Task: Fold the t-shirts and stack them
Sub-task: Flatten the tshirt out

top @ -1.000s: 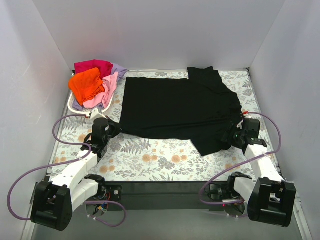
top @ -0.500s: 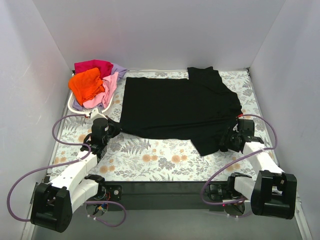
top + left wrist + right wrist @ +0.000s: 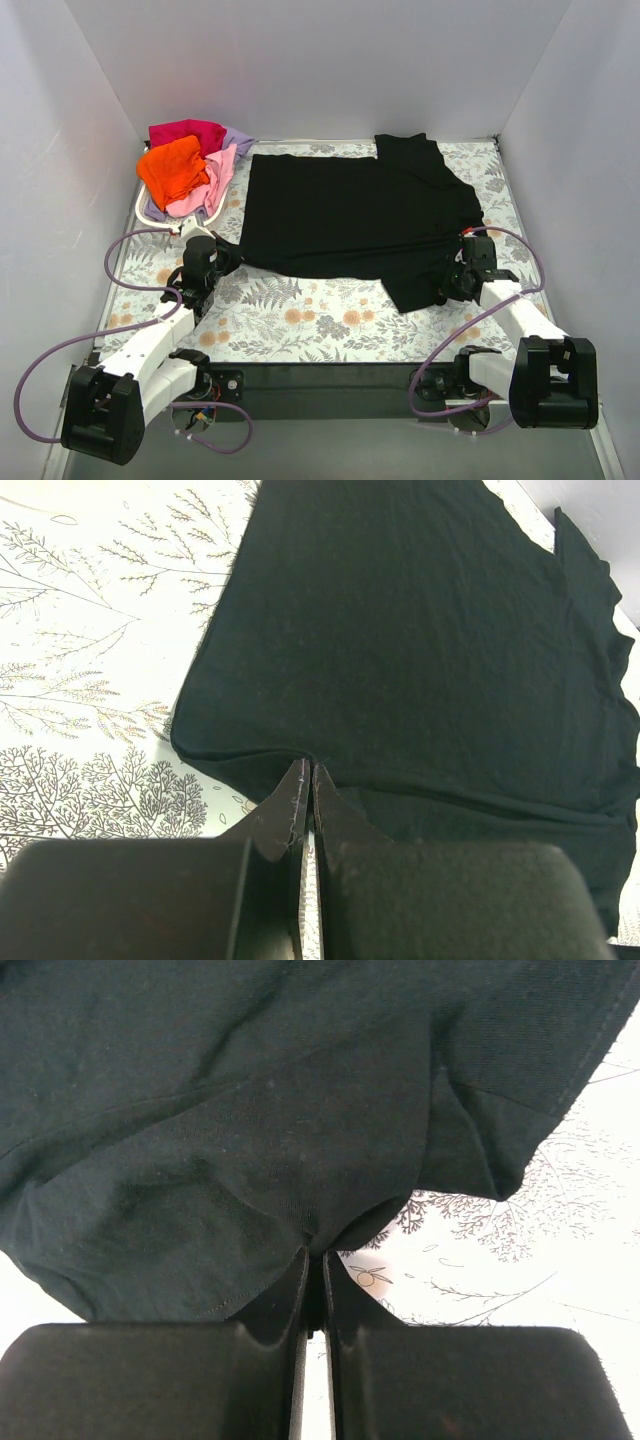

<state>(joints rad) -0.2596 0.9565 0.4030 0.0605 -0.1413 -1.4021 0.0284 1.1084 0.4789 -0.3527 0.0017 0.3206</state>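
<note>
Floral table [image 3: 300, 322], black t-shirt [image 3: 350, 215] crosswise, hem leftward

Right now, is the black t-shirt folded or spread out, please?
Spread out: the black t-shirt lies flat across the table, rumpled only near the right hand.

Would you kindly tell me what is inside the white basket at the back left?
A heap of shirts: the orange t-shirt on top, then the pink t-shirt, magenta-red t-shirt and lavender t-shirt. They cover the basket; its inside cannot be seen.
</note>
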